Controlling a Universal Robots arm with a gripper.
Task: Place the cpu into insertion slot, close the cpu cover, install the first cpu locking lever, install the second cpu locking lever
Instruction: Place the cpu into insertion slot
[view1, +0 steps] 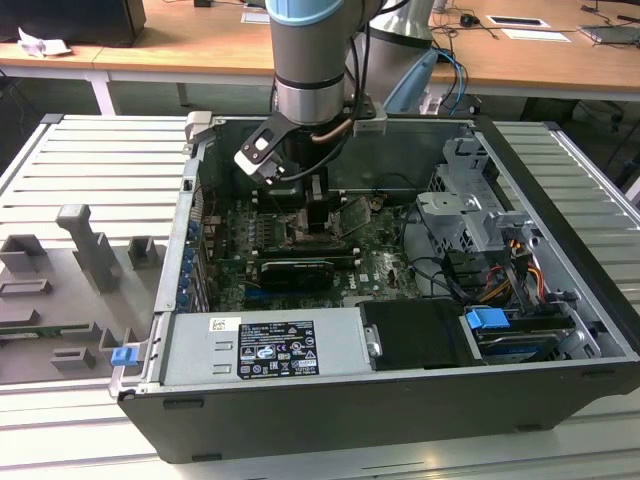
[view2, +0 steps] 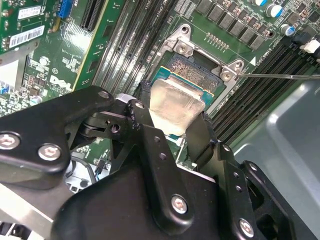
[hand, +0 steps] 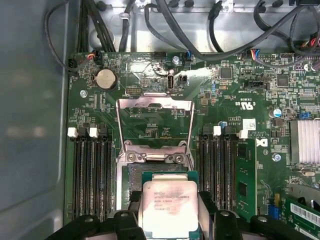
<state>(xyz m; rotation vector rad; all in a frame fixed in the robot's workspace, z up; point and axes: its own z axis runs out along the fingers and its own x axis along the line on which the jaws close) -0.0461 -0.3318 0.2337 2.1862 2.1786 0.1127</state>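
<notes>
Gripper (view2: 174, 107), closed on two opposite edges of the cpu (hand: 169, 212), holds it flat directly over the insertion slot (view2: 197, 70), which extends slightly ahead of the fingertips, with the cpu cover (hand: 155, 102) raised open beyond.

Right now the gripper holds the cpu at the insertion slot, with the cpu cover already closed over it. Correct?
Not quite. The cpu cover is open, swung back from the insertion slot, as the first wrist view shows. The rest stands: the gripper holds the cpu at the slot.
</notes>
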